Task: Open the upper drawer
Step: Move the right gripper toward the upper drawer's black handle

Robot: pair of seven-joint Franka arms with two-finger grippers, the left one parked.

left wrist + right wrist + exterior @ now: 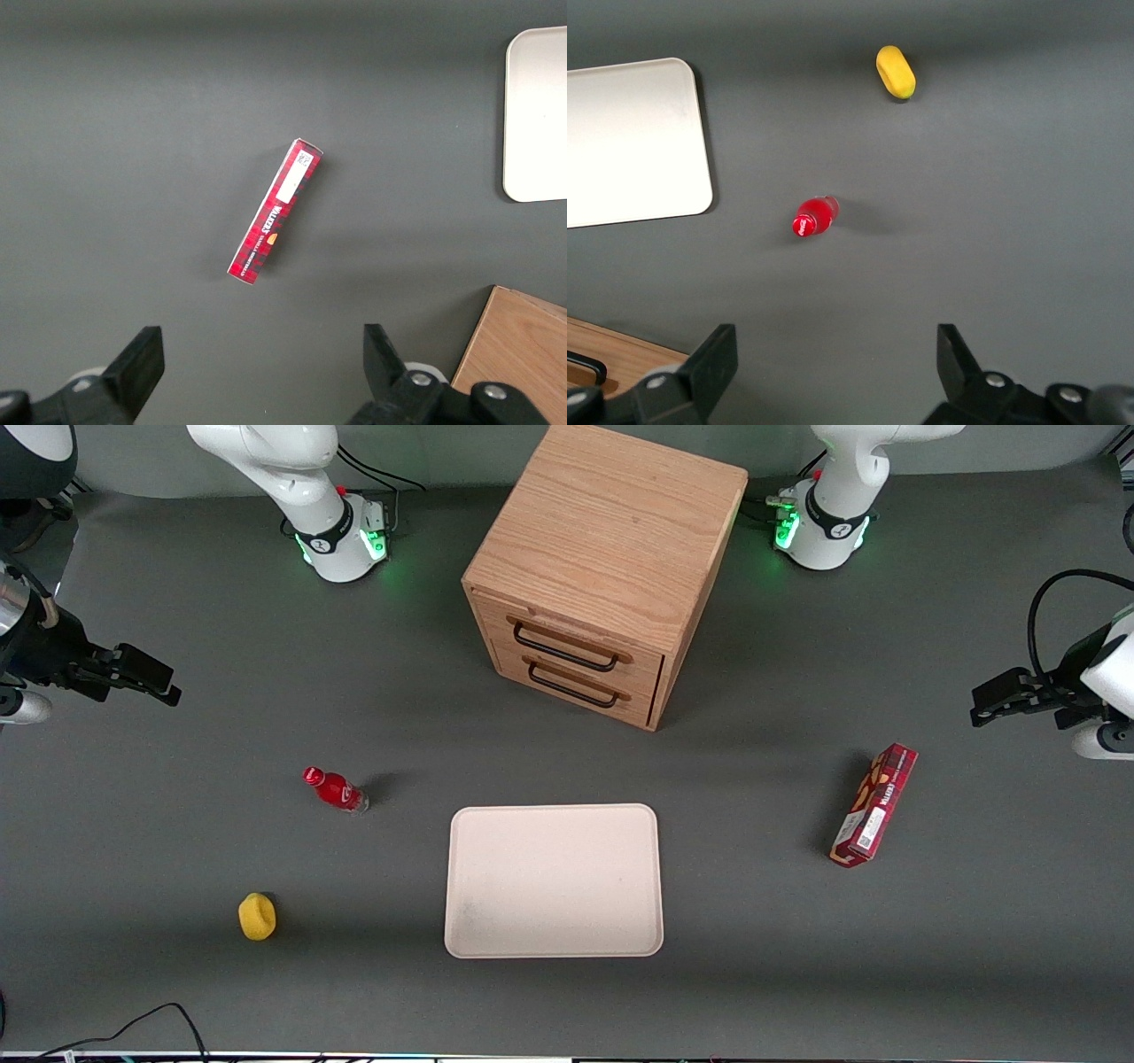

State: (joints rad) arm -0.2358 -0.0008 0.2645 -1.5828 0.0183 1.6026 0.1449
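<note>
The oak cabinet point(602, 567) stands on the grey counter point(177, 824) midway between the two arm bases, turned at an angle so one front corner points toward the front camera. The upper drawer point(567, 642) sits flush in the cabinet face, its long black wire handle point(565, 654) just above the identical handle of the bottom drawer point(576, 682); both drawers are closed.

The gripper point(146, 676) hangs at the working arm's end of the counter, well apart from the cabinet, its fingers point(713, 359) spread wide with nothing between them. A wide stretch of bare counter lies between it and the drawer front.

Nearer the front camera than the cabinet lies a pale tray point(554, 881) with rounded corners, its edge well apart from the cabinet's base. A red bottle point(335, 789) stands beside the tray toward the working arm's end, and a yellow object point(257, 917) lies nearer the camera than the bottle. A red box point(873, 804) lies toward the parked arm's end
</note>
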